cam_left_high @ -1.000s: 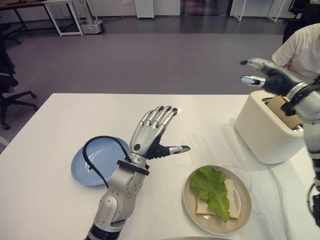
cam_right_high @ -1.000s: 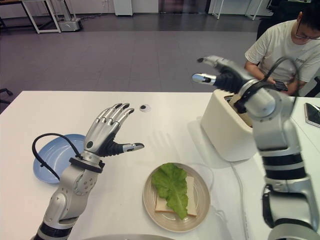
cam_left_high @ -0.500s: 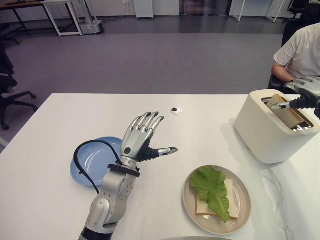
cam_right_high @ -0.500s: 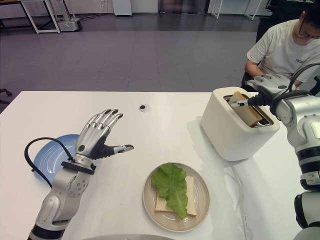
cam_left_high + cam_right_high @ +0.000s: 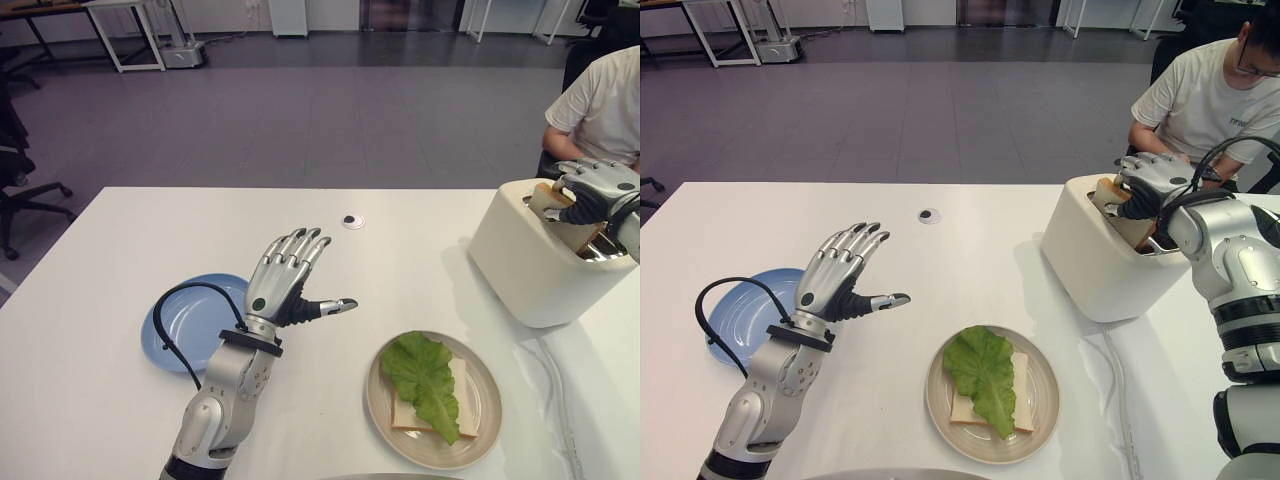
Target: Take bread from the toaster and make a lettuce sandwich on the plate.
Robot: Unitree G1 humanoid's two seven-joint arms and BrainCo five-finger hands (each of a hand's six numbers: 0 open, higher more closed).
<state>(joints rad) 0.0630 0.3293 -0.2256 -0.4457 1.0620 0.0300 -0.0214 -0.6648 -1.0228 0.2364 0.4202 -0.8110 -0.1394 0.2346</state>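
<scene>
grips bread (image 5: 1106, 192) in toaster (image 5: 1090, 265) with right robot hand (image 5: 1152, 180); holds left robot hand (image 5: 835, 275) wide between dish (image 5: 740, 310) and plate (image 5: 1038, 368).

A wide grey floor (image 5: 300, 120) with a dull sheen under even light takes up the upper half of the frame. The white table (image 5: 90, 300) spans the lower half. At the left edge stands a black office chair (image 5: 20, 190). In the upper left are a wooden-topped desk (image 5: 40, 9) and a low white unit (image 5: 185, 52) on the floor. At top centre stands a white cabinet (image 5: 288, 15).
</scene>
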